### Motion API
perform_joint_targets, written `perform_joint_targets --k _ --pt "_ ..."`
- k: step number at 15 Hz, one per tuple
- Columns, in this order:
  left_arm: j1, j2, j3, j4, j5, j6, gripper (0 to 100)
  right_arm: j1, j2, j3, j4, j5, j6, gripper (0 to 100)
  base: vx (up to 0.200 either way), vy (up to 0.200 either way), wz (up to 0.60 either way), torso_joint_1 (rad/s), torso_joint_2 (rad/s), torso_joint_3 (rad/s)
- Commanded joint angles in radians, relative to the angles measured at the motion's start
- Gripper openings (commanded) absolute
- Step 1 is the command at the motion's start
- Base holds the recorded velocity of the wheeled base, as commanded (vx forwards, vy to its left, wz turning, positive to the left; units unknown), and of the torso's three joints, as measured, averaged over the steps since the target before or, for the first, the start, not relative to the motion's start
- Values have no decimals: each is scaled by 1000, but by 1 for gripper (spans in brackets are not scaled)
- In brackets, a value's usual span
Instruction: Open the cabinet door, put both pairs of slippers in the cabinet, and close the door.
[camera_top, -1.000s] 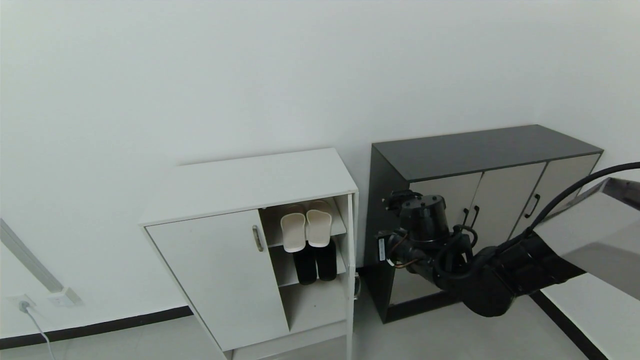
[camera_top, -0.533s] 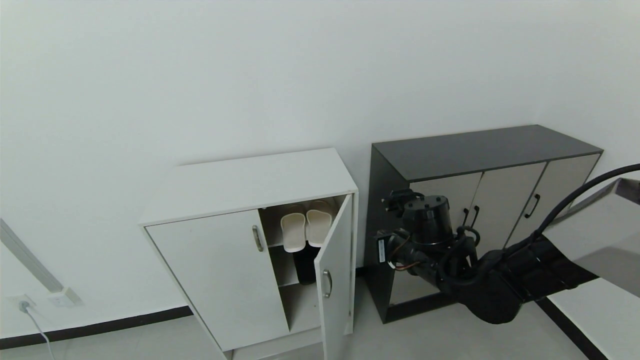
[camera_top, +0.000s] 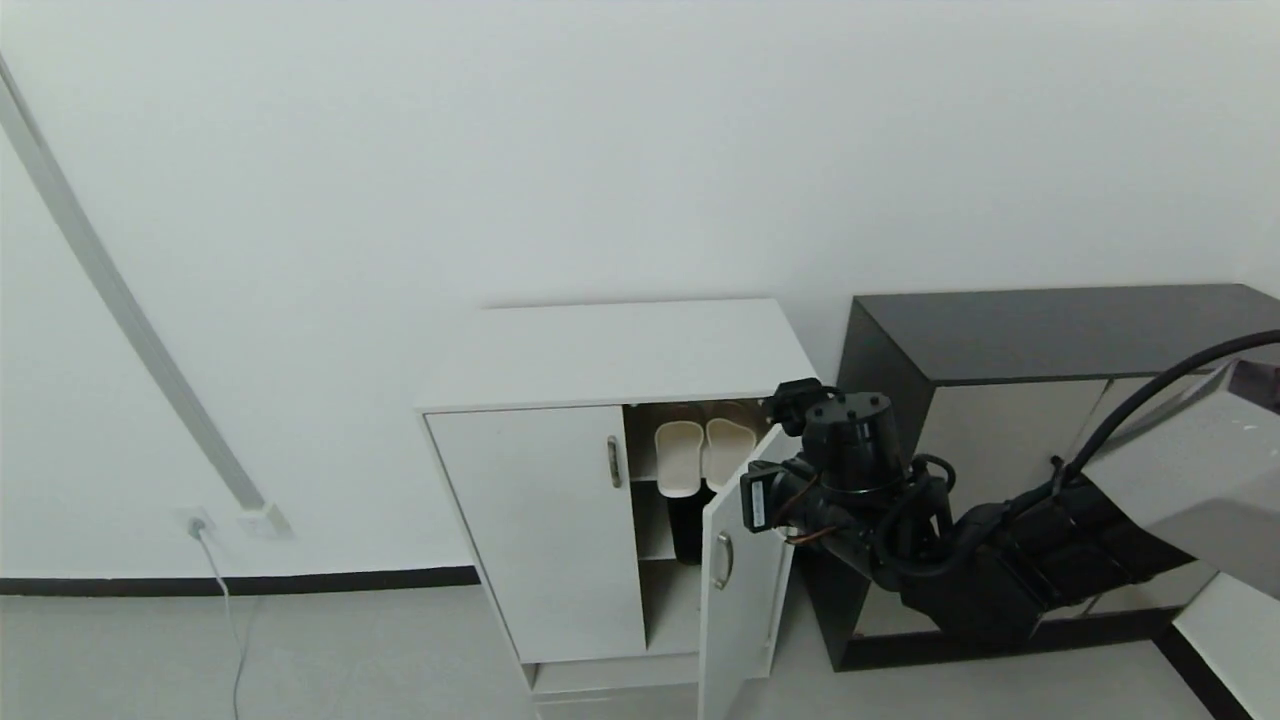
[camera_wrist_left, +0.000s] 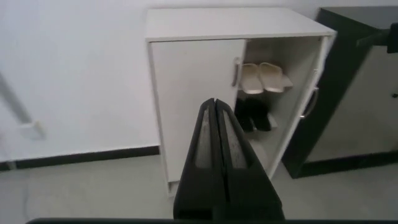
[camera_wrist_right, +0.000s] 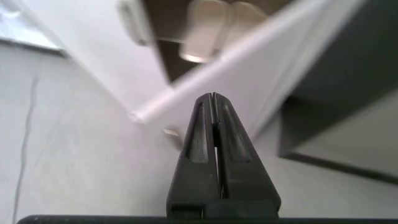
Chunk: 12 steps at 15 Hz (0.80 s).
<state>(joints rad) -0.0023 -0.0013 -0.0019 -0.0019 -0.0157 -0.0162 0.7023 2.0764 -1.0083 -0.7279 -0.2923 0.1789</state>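
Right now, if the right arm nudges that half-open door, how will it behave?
The door is a flat, rigid panel, so it should swing as one piece rather than flex. It looks thin, so it is probably light. The beige slippers stick out toward the front, so the door might catch them.

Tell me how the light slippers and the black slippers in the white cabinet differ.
Colour: the light slippers are cream, the black slippers near black. Place: the light slippers lie on the upper shelf, the black slippers on the shelf just below. Shared: each pair sits side by side inside the white cabinet, in the half whose door stands ajar.
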Motion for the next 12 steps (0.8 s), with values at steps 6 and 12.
perform_joint_targets --k 6,12 --pt "-1 1 0 2 -1 -1 0 -6 -13 93 -48 5 -29 0 0 0 0 0 0 0" --pt "-1 1 0 2 -3 -1 0 -7 -9 370 -308 79 -68 0 167 0 0 -2 -1 4"
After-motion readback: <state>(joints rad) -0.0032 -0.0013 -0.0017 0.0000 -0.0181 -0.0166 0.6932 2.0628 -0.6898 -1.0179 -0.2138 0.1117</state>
